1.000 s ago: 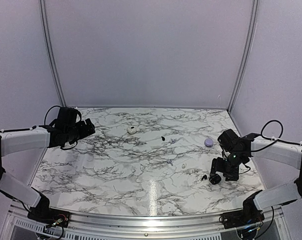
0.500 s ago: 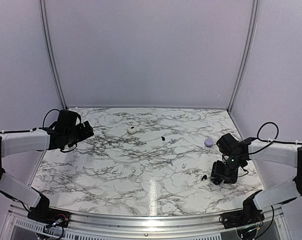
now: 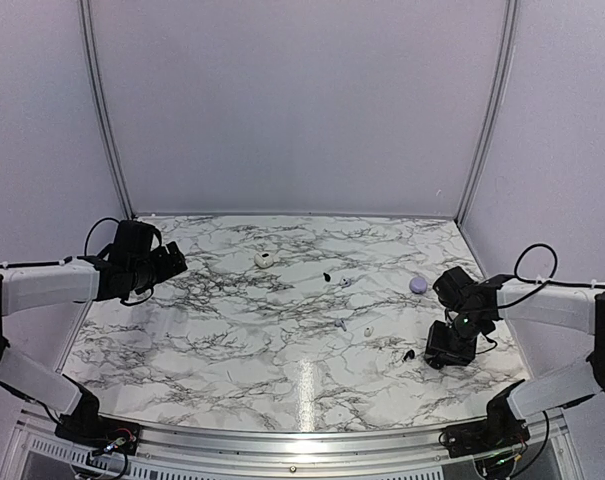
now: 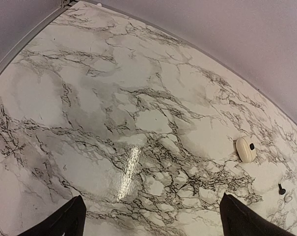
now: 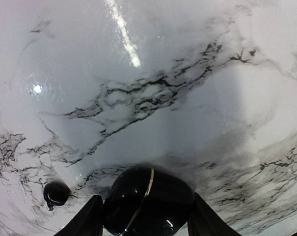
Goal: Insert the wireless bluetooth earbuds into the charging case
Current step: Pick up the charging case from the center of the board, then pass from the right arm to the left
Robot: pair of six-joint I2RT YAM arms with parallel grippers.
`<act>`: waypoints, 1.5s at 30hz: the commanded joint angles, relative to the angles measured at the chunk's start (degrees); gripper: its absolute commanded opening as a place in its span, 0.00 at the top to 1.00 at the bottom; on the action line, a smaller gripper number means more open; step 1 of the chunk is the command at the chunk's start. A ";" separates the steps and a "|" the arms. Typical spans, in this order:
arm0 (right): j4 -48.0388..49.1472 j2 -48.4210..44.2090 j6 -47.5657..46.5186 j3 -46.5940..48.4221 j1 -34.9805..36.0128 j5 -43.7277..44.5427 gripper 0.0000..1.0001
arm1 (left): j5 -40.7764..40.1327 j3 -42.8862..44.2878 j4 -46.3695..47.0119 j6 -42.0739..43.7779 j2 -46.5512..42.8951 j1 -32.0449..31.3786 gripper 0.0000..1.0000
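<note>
Right hand (image 5: 146, 212) clamps black case (image 5: 148, 196) near right table (image 3: 487, 300) edge; left hand (image 4: 152, 214) open, empty.

At 6 o'clock, black case (image 5: 153, 191) w/ gold seam betw. right gripper (image 5: 146, 206) fingers (image 5: 84, 219); black earbud (image 5: 56, 193) at its 9 o'clock, on marble table (image 5: 187, 73).

Two arms out, one high and one low
Left arm (image 3: 42, 282) stretches inward, left gripper (image 3: 175, 262) hanging aloft with jaws spread wide; right arm (image 3: 552, 300) folds at the elbow, right gripper (image 3: 437, 356) pointing steeply down (jaws partway in, grip unclear)
</note>
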 commanded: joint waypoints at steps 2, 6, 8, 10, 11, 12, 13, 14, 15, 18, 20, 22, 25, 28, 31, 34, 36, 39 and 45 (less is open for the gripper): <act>-0.29 -1.41 -0.70 2.29 0.49 1.57 0.49 | 0.20 -1.93 3.53 1.20 -2.87 -0.32 0.01; -1.43 -2.36 -2.13 3.86 0.51 1.94 0.50 | 1.13 -4.44 7.43 1.73 -5.44 -0.47 0.01; -1.54 -2.97 -3.83 4.78 0.51 1.90 0.50 | 1.27 -4.92 8.22 2.48 -6.65 -0.65 0.01; -1.61 -3.64 -5.53 5.62 0.47 1.72 0.50 | 1.42 -5.03 8.31 3.82 -7.37 -0.79 0.01; -1.59 -3.85 -6.32 6.11 0.50 1.55 0.51 | 1.65 -5.14 8.42 4.55 -7.71 -0.76 0.01; -1.83 -4.11 -7.31 6.77 0.51 1.76 0.51 | 2.16 -5.19 8.54 5.25 -7.95 -0.80 0.01; -1.98 -4.37 -8.06 7.38 0.51 1.78 0.51 | 2.84 -5.24 8.60 6.10 -8.13 -0.86 0.01; -1.92 -4.73 -8.78 7.95 0.51 1.75 0.51 | 3.42 -5.34 8.80 6.68 -8.37 -0.89 0.01; -1.85 -5.20 -9.77 8.77 0.51 1.48 0.51 | 4.34 -5.57 9.38 7.30 -8.72 -0.99 0.01; -0.30 -6.25 -13.08 11.31 0.50 -0.26 0.50 | 9.96 -6.82 12.51 9.57 -9.70 -1.60 0.01; 1.65 -6.74 -15.27 13.02 0.70 -2.56 0.51 | 13.46 -7.37 14.46 11.52 -10.02 -2.44 0.01; 4.54 -6.62 -17.16 14.66 1.54 -4.82 0.54 | 16.90 -7.97 16.50 13.40 -10.21 -3.48 0.01; 9.64 -4.88 -19.35 16.71 3.67 -8.49 0.54 | 22.06 -8.84 19.76 15.12 -10.08 -5.03 0.01; 14.62 -1.76 -21.68 18.57 6.43 -12.64 0.54 | 24.59 -9.10 21.67 17.73 -10.33 -7.35 0.01; 20.10 1.77 -24.06 20.49 9.92 -18.13 0.53 | 26.95 -11.47 26.62 20.12 -11.88 -10.57 0.01; 25.96 5.27 -25.21 22.17 13.84 -23.49 0.54 | 28.53 -17.09 36.96 24.19 -13.87 -15.49 0.01; 30.17 7.91 -25.54 23.23 15.52 -27.97 0.56 | 27.89 -19.97 41.32 29.40 -14.78 -19.61 0.01; 35.36 10.84 -26.09 24.22 17.58 -36.52 0.60 | 22.53 -21.34 41.84 39.06 -15.08 -26.83 0.01; 44.57 13.02 -24.33 23.58 20.93 -49.32 0.62 | 13.35 -19.04 42.05 51.03 -11.71 -36.16 0.01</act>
